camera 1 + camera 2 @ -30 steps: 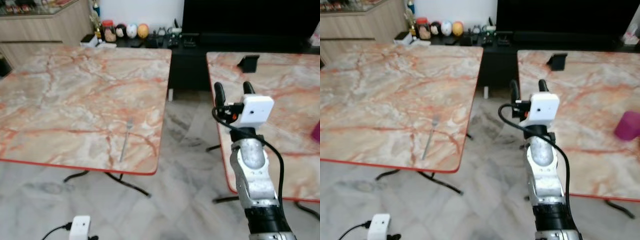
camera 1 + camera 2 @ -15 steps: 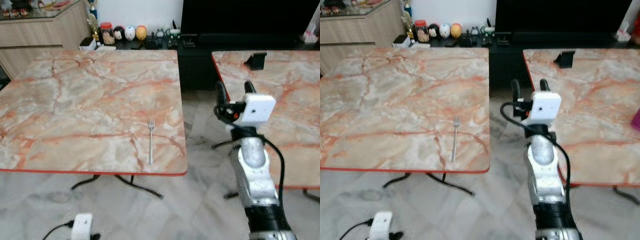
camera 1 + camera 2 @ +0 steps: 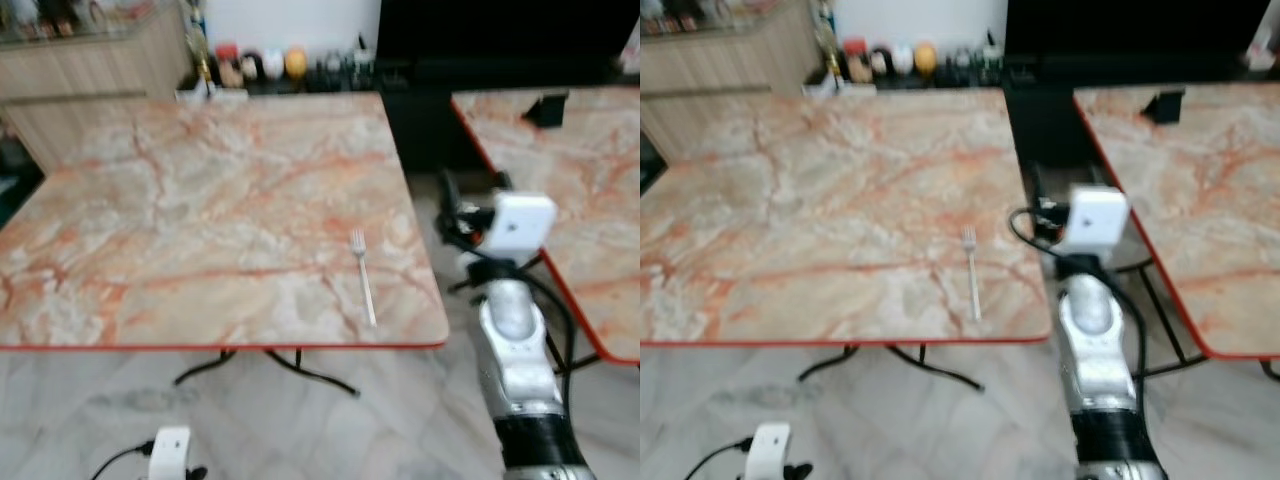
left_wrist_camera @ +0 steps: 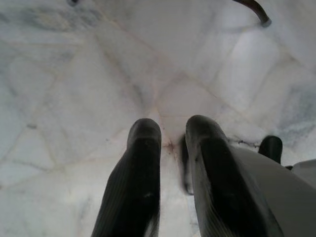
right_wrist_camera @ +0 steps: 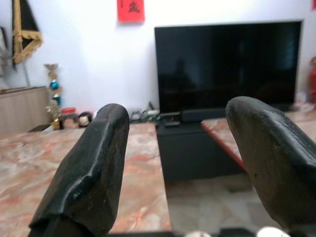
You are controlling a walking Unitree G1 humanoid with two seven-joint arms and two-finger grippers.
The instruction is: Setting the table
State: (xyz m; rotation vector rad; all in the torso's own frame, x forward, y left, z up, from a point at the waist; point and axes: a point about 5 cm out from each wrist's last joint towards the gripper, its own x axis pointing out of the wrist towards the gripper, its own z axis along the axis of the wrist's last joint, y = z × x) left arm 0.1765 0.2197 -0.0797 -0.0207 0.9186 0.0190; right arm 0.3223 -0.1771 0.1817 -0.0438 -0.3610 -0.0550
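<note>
A silver fork (image 3: 363, 278) lies alone on the orange-veined marble table (image 3: 200, 200), near its front right corner, tines pointing away from me. My right gripper (image 3: 472, 185) is raised over the gap between this table and a second one, just right of the fork. It is open, and in the right wrist view the right gripper (image 5: 177, 128) holds nothing between its wide-spread fingers. My left arm hangs low, its white wrist camera (image 3: 170, 450) at the bottom edge. In the left wrist view the left gripper (image 4: 173, 128) points at the floor, its fingers a narrow gap apart and holding nothing.
A second marble table (image 3: 590, 200) stands to the right with a small black object (image 3: 548, 108) on it. Behind are a low black TV stand (image 3: 420, 70) with small items and a wooden cabinet (image 3: 90, 60). Curved black table legs (image 3: 300, 370) rest on the pale floor.
The whole view has swung, so the left table and fork now sit further right in the picture, closer to my raised right gripper. Both arms keep the same pose.
</note>
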